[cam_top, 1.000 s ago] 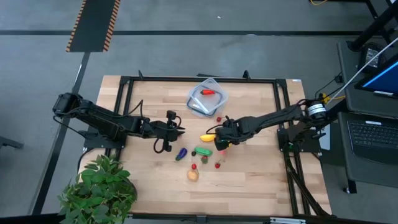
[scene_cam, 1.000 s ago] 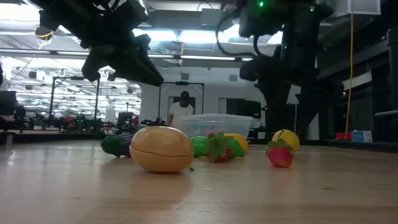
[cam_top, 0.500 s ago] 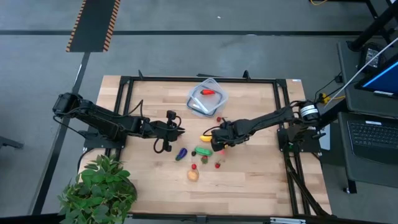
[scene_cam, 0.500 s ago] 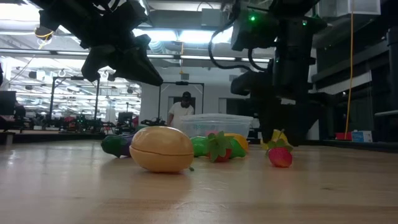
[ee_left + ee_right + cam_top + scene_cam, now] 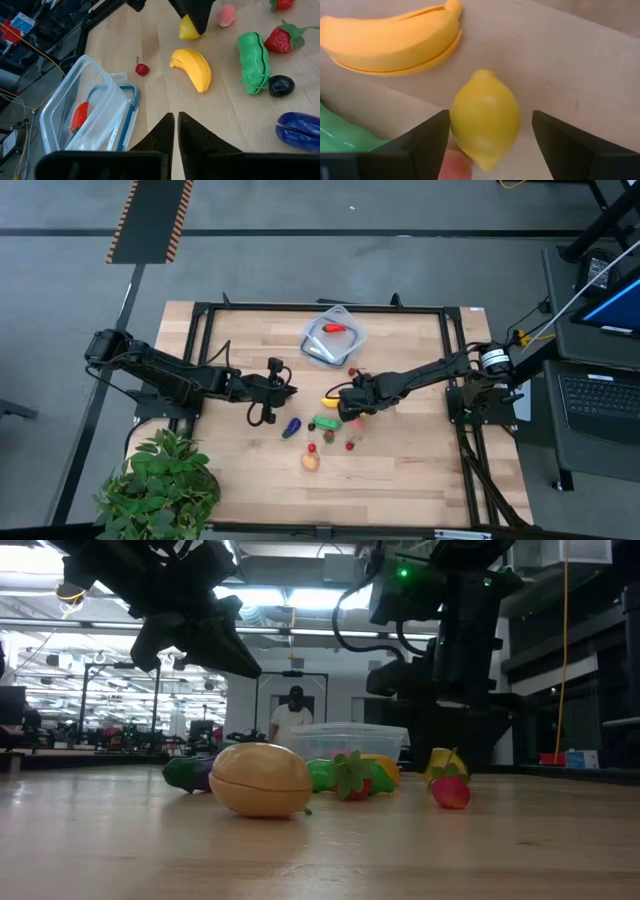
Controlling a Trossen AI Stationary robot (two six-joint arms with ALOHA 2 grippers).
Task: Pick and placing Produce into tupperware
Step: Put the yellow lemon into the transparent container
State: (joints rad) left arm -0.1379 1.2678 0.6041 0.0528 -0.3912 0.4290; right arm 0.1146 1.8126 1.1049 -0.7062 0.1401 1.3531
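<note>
The tupperware (image 5: pixel 333 338) stands at the table's far middle on its blue-rimmed lid, with a red piece (image 5: pixel 80 116) inside. The produce lies loose on the wood: a banana (image 5: pixel 332 401), a green cucumber (image 5: pixel 326 422), an eggplant (image 5: pixel 292 427), a strawberry (image 5: pixel 282 40), a cherry (image 5: pixel 142 69) and a lemon (image 5: pixel 485 117). My right gripper (image 5: pixel 492 135) is open and points down over the lemon, one finger on each side of it. My left gripper (image 5: pixel 175 120) hangs shut above the table, left of the produce.
A tan round piece (image 5: pixel 311 462) lies nearest the front edge, with small red pieces (image 5: pixel 350 445) just beyond it. A potted plant (image 5: pixel 160 485) stands at the near left corner. A black frame (image 5: pixel 200 330) runs around the tabletop. A person (image 5: pixel 293 715) stands far behind the table.
My right gripper has come down and a little toward the table's left, so that its open fingers now stand around the lemon. The lemon has shifted a little to the left; the other pieces lie where they were.
</note>
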